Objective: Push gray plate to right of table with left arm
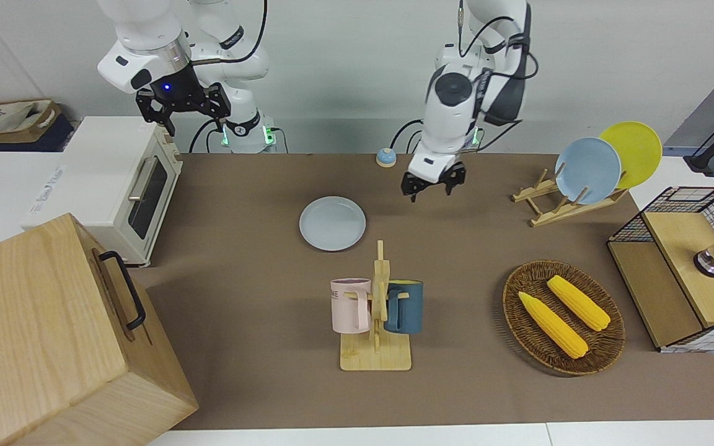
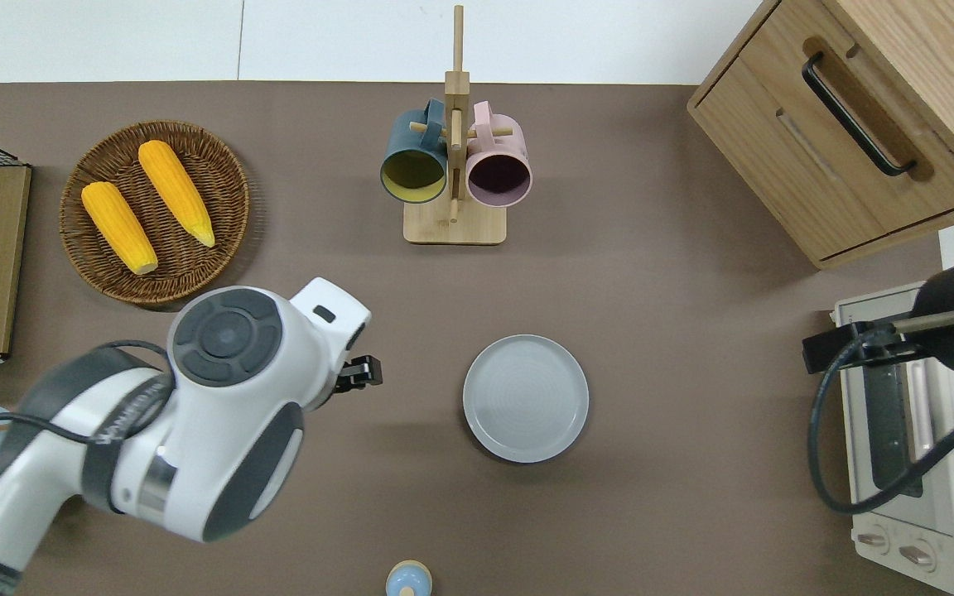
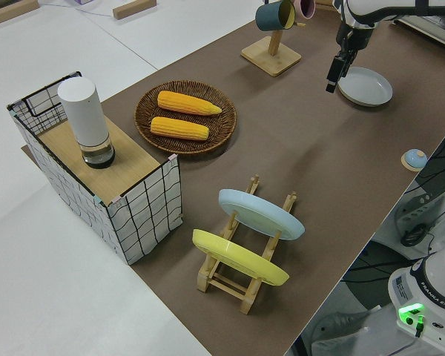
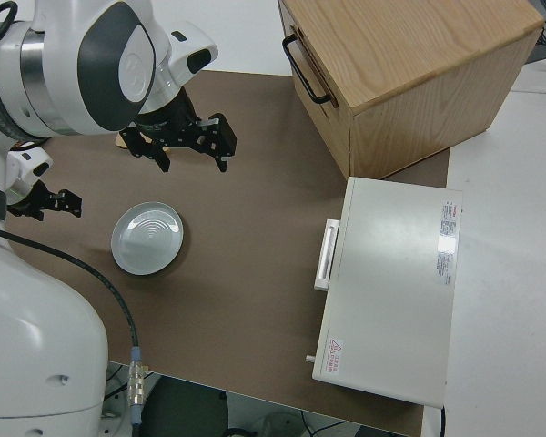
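Gray plate [image 2: 526, 398] lies flat on the table [image 2: 676, 331], well apart from the left gripper [image 1: 433, 184], on the side of it toward the right arm's end. Left gripper hangs in the air over bare table, fingers spread and empty, pointing down, forearm raised steeply. Risk: plate sits mid-table, so the push looks short; a fresh push could ride over the low rim or skid the plate toward the mug rack [image 2: 454, 157] farther out. Right arm parked, fingers spread.
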### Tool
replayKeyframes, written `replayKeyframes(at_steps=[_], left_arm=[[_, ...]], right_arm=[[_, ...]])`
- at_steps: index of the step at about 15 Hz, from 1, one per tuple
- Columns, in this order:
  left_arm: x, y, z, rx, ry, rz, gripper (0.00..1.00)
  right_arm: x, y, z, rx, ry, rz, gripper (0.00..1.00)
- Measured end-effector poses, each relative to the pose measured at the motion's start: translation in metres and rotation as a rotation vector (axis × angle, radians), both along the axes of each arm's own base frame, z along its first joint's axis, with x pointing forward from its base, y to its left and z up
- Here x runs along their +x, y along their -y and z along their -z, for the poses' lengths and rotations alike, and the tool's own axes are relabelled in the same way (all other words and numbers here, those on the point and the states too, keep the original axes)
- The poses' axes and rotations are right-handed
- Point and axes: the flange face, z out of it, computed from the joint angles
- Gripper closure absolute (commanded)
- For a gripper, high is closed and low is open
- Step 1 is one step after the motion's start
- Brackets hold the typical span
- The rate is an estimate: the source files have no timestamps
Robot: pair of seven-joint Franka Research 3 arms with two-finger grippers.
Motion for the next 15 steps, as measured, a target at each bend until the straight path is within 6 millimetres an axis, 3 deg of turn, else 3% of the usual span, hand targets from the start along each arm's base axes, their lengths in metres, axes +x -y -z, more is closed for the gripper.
replayKeyframes(at_steps=[5, 10, 15], left_arm=[[0.031, -0.074, -0.060, -0.038, -0.034, 0.025, 0.00], [0.040, -0.102, -0.122, -0.056, -0.011, 0.072, 0.00], [0.046, -0.136, -0.138, -0.072, 0.000, 0.102, 0.00]], right_arm=[[0.000, 0.000, 0.000, 0.000, 0.000, 0.000, 0.017], [0.000, 0.000, 0.000, 0.000, 0.000, 0.000, 0.017], [0.000, 0.000, 0.000, 0.000, 0.000, 0.000, 0.017]])
